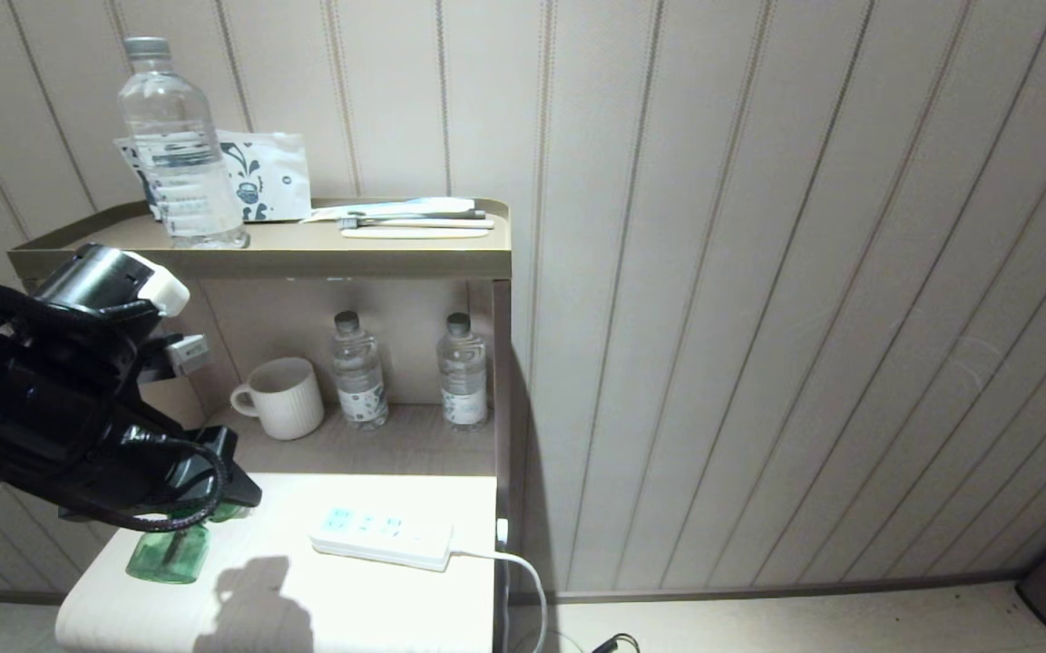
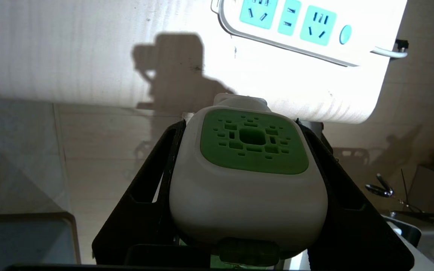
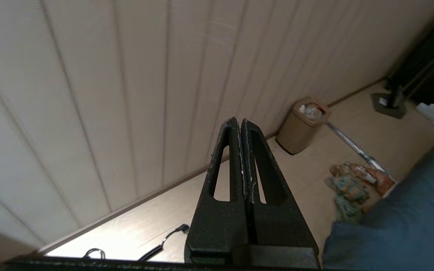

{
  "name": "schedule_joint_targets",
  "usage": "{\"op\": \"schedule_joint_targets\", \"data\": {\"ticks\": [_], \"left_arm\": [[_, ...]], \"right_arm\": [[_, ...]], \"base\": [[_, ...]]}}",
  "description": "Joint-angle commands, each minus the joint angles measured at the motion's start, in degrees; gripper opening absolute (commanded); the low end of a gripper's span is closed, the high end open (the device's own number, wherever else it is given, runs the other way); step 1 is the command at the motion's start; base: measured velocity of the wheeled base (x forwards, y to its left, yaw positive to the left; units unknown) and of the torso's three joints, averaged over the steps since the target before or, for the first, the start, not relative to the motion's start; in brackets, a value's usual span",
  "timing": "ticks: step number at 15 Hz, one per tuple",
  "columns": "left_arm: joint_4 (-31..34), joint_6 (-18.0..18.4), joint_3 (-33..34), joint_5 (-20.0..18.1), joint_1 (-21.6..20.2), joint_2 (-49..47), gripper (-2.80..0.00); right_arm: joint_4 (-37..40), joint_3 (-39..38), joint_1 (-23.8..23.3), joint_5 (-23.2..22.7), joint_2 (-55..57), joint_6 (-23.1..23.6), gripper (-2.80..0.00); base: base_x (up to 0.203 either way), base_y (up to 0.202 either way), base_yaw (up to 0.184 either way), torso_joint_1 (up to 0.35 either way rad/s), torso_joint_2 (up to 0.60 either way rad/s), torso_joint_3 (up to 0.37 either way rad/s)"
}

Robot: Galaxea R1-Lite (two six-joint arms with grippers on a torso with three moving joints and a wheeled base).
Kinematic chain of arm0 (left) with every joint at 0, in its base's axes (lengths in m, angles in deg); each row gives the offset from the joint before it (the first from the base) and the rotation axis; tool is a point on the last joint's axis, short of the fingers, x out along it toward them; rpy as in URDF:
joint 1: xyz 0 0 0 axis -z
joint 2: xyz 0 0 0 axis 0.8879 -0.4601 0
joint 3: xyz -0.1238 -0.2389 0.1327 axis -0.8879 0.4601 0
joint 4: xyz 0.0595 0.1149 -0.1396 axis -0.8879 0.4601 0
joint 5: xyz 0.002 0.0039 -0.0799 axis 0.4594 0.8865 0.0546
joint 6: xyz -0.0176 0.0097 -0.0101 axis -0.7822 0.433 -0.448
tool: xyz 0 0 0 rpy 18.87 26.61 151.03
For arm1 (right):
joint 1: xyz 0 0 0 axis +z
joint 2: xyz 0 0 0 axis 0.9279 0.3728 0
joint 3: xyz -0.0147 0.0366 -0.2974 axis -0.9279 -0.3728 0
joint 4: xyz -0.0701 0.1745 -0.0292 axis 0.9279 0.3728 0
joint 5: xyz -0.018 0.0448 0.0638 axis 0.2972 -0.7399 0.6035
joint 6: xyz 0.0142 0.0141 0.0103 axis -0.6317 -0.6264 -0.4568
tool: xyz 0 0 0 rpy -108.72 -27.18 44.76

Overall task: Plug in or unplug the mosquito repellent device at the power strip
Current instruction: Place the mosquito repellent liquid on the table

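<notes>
Repellent in my left grip, strip ahead

My left gripper point(image 2: 250, 195) clamped the mosquito repellent device point(image 2: 248, 169) between both fingers; past their tips the power strip point(image 2: 307, 28) lay flat, apart. My right gripper point(image 3: 241, 130) was pressed closed, empty, facing the wall.

Head and left wrist views share the power strip point(image 1: 383, 537); right faces wall

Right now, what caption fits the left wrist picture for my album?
Left gripper clamps the mosquito repellent device, held apart from the power strip on the white table.
</notes>
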Motion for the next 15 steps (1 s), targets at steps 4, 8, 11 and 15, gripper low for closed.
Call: {"op": "schedule_joint_targets", "data": {"ticks": [4,8,11,15], "left_arm": [[0.0,0.4,0.1,-0.1,0.0,0.1,-2.80],[-1.5,0.6,1.1,-0.2,0.0,0.1,-2.80],[-1.6,0.6,1.1,-0.2,0.0,0.1,-2.80],[-2.1,0.6,1.9,-0.3,0.0,0.7,-2.80]], "right_arm": [[0.0,-5.6,-4.0,0.2,-11.7,0.6,-2.80],[-0.4,-11.5,-7.0,-0.3,-18.4,1.2,-2.80],[-0.2,-14.0,-10.9,-0.7,-22.3,1.2,-2.80],[-0.8,-20.7,-14.4,-3.5,-28.9,1.2,-2.80]], "base": [[0.000,0.000,0.000,0.000,0.00,0.000],[0.000,0.000,0.000,0.000,0.00,0.000],[0.000,0.000,0.000,0.000,0.00,0.000],[0.000,0.000,0.000,0.000,0.00,0.000]]}}
